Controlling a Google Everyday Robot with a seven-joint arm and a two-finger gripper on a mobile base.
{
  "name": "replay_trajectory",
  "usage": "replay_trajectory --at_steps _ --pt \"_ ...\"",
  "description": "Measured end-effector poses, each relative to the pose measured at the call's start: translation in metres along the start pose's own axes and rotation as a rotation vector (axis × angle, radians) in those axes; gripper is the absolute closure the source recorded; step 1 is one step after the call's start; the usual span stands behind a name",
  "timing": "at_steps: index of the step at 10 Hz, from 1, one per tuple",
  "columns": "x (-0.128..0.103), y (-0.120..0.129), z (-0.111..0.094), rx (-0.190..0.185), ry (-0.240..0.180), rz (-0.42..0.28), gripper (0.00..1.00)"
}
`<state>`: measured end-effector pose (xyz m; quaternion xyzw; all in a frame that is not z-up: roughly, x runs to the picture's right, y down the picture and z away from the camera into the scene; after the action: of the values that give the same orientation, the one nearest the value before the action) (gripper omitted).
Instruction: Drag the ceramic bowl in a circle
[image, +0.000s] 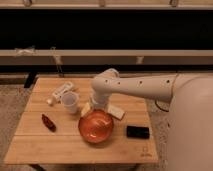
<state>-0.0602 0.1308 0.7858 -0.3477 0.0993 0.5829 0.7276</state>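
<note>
The white arm (135, 86) reaches in from the right over the wooden table (60, 145). The ceramic bowl (96, 126) sits near the table's middle, toward the near edge. The small white cup (70, 102) stands just to its far left.

The gripper (94, 106) hangs at the bowl's far rim. I cannot tell whether it grips the rim. I judge the drag has not begun. The next move calls for hooking the rim, then sweeping the bowl round without hitting the cup.

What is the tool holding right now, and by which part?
Cannot tell. The tool is down at the far rim of the bowl, beside the cup; whether it grips that rim does not show.
</note>
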Motion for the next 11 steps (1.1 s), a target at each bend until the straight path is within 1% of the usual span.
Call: replay_trajectory --at_steps 7,9,11 --pt "0.0 0.0 0.0 0.002 0.0 0.0 0.2" --pt "0.001 -0.004 -0.004 0.025 -0.016 0.023 0.2" --pt "0.009 -0.017 -0.013 0.063 -0.033 0.064 0.2"
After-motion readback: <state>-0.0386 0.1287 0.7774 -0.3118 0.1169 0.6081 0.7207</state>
